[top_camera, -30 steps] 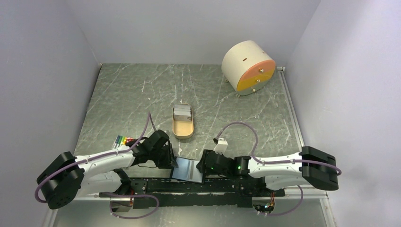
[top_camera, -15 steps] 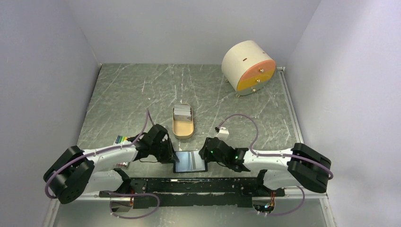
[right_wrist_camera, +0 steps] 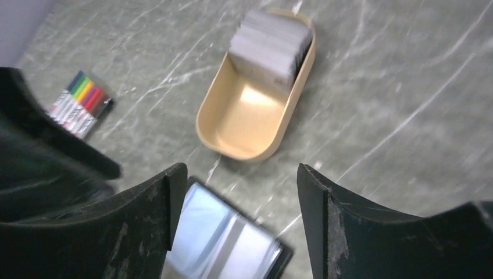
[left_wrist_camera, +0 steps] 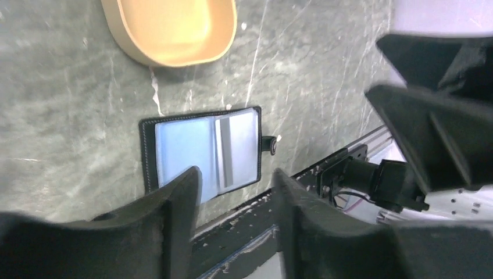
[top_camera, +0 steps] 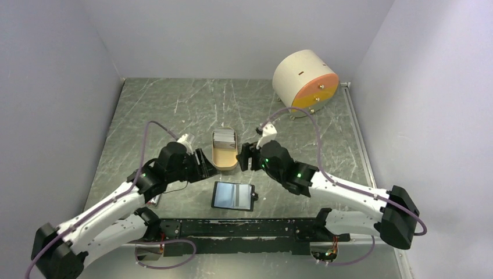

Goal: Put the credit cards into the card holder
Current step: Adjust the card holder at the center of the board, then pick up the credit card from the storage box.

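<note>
Jaws of the left gripper (left_wrist_camera: 235,180) and of the right gripper (right_wrist_camera: 241,174) stand apart with nothing between them: both are open and empty. Between the two grippers sits the tan oval tray (top_camera: 224,167). The stack of thin grey credit cards (right_wrist_camera: 270,43) stands in its far end, not yet picked. The black square folding card holder (top_camera: 234,196) lies unfolded on the grey marbled desk (top_camera: 174,104), nearer to the arm bases than both grippers, with its glossy pockets up. A pale strip in one pocket may be a card or glare — I cannot tell. By my judgement the task is early: the holder is ready, and the cards remain to be taken and inserted.
</note>
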